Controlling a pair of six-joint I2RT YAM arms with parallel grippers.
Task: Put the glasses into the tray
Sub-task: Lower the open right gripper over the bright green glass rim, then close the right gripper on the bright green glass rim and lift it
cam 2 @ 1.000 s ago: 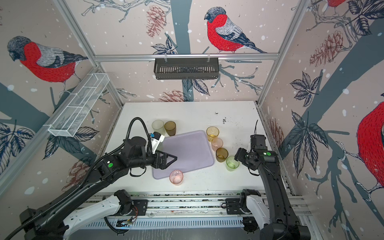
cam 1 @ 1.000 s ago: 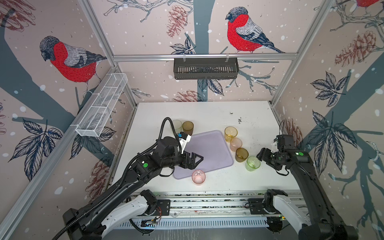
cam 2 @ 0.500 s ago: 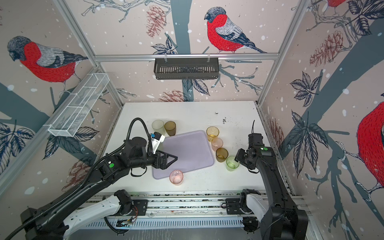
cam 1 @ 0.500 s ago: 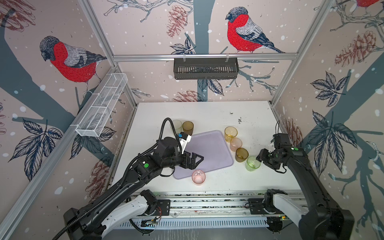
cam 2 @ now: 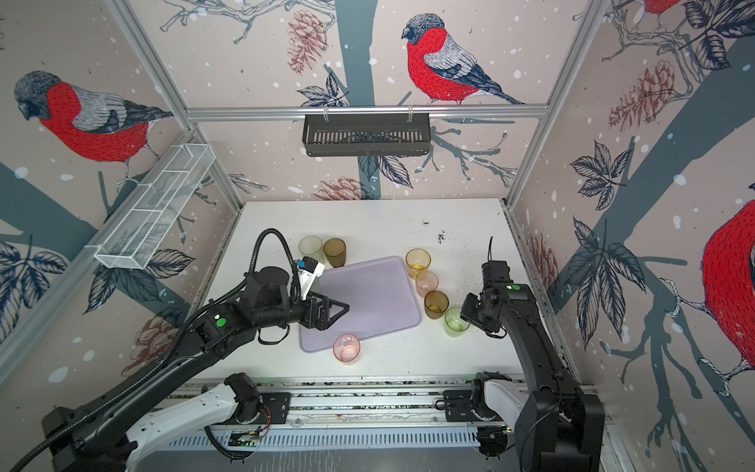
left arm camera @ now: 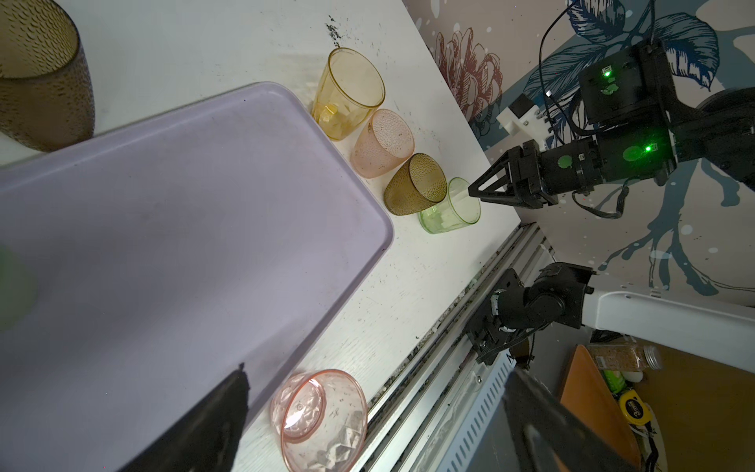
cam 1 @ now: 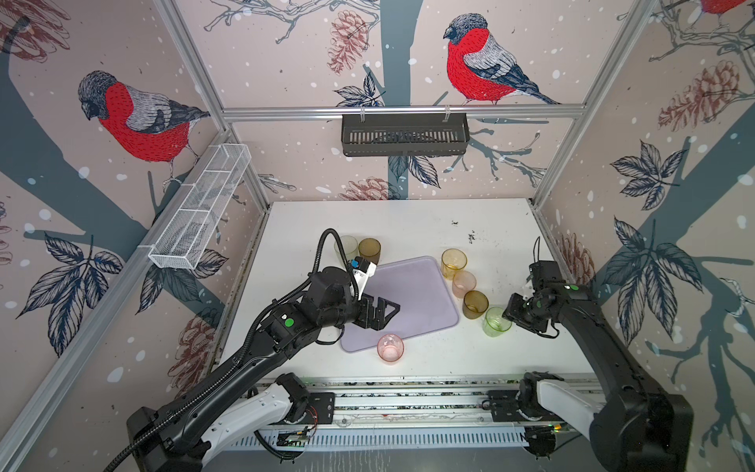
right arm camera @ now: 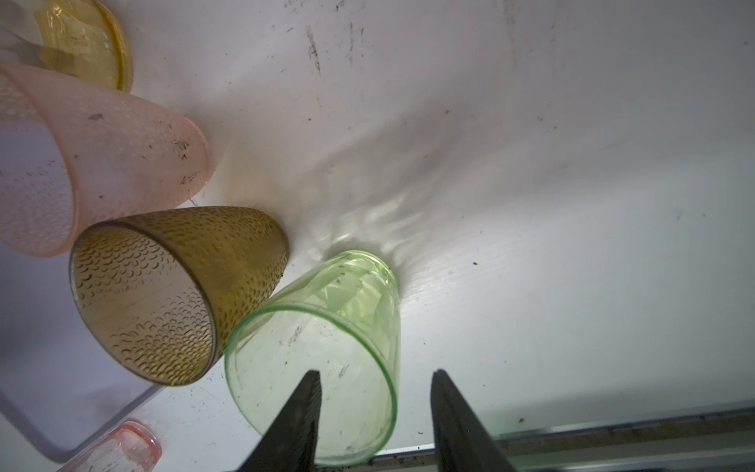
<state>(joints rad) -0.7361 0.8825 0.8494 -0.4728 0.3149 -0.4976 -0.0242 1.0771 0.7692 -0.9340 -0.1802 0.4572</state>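
The lavender tray lies mid-table with nothing on it. Along its right edge stand an amber-yellow glass, a peach glass, a brown glass and a green glass. A pale green glass and a brown glass stand behind its far left corner. In front of it stands a pink glass. My right gripper is open, one finger over the green glass mouth, the other outside its wall. My left gripper hangs open over the tray's left part.
A black slotted basket hangs on the back wall and a white mesh basket on the left wall. The table's front edge meets a metal rail. The right wall stands close behind my right arm.
My right gripper has come down at the green glass and its jaws have narrowed around the glass's near wall. The left arm has not moved.
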